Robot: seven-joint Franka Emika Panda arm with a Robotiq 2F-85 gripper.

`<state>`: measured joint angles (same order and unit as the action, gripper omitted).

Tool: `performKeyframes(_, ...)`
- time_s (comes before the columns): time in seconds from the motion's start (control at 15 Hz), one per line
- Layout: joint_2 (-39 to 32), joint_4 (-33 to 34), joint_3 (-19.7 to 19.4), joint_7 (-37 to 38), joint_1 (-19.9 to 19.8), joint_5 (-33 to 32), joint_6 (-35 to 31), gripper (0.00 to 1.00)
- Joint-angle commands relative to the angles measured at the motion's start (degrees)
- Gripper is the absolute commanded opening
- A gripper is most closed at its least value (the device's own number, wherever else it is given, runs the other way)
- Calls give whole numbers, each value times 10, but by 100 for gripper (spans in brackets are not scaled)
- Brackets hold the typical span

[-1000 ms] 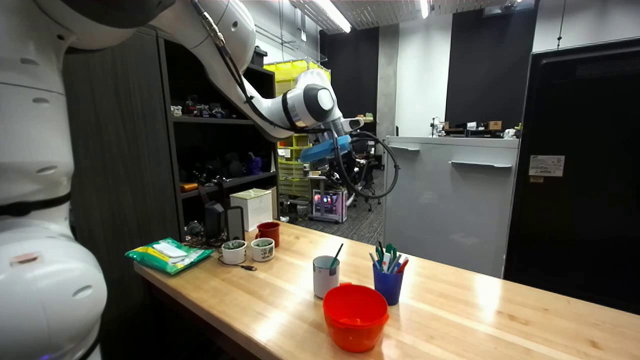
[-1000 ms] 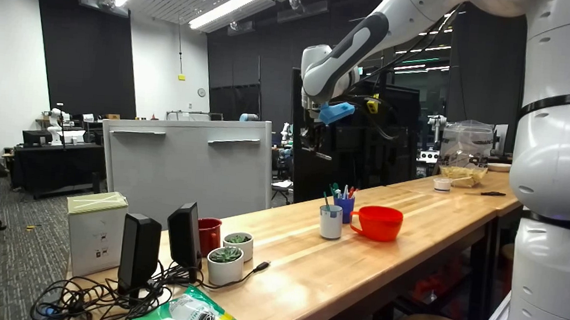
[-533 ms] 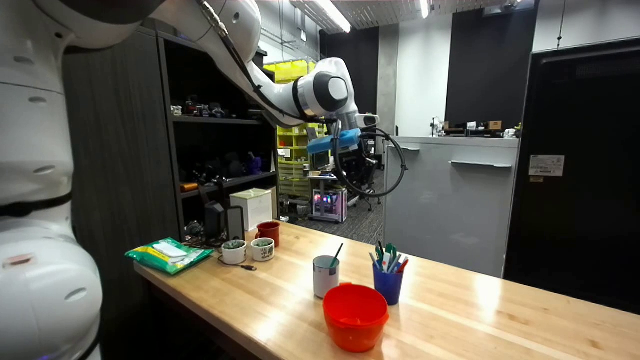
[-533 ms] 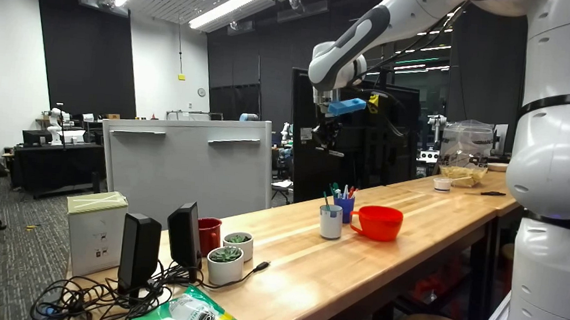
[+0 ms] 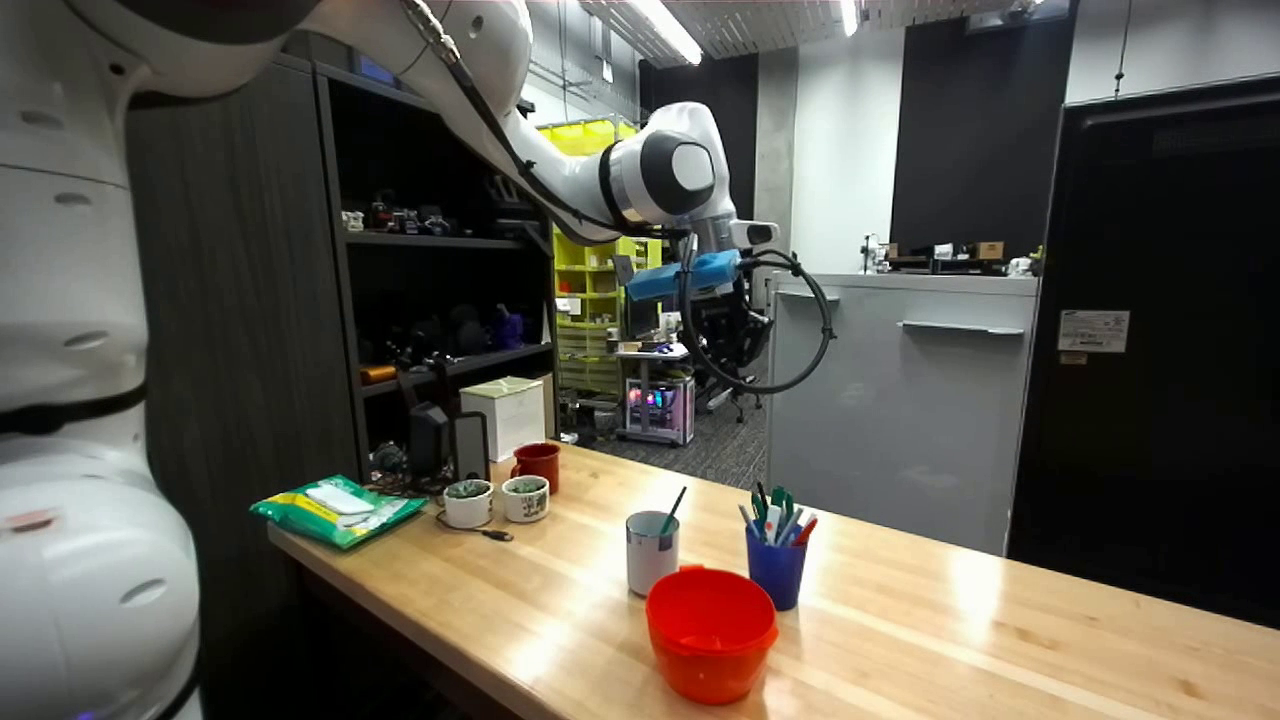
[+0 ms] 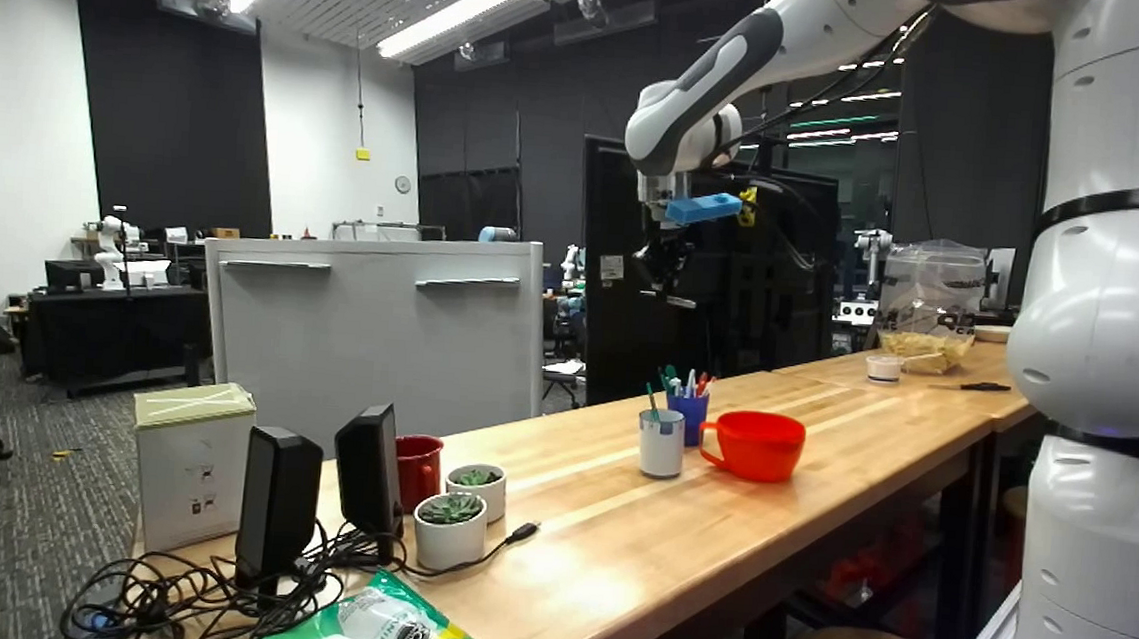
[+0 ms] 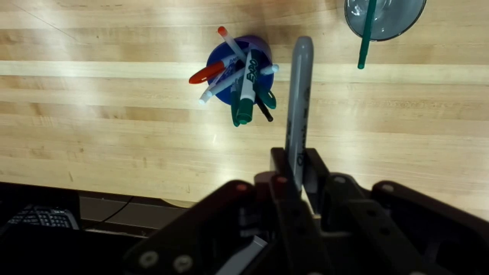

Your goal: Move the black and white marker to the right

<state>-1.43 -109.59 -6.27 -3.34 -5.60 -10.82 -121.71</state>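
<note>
A gripper (image 7: 296, 164) clenches the marker (image 7: 300, 99) (apparently the task's own) well above the table (image 7: 114, 145), its long axis running out from the jaws; in the wrist view the far end shows between cup (image 5: 777, 580) and mug (image 5: 652, 562), which a rightward move must likely clear.

A robotics lab: in an exterior view, a white robot arm (image 6: 112, 245) stands far left, another arm (image 6: 872, 255) far right; in an exterior view, a glowing computer tower (image 5: 657, 410) sits far off near yellow shelving (image 5: 578, 345).
</note>
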Motion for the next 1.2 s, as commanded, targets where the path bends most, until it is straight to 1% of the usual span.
performKeyframes(0.0, 0, 2, 1, 0, -1, 0, 2, 14)
performKeyframes(0.2, 0, 2, 1, -1, -1, 0, 3, 14)
performKeyframes(0.27, -3, 7, 1, -1, -2, 1, 5, 4)
performKeyframes(0.73, -35, 52, -16, 6, -14, -13, 13, 4)
performKeyframes(1.13, -79, 118, -35, -4, -39, 12, 43, 4)
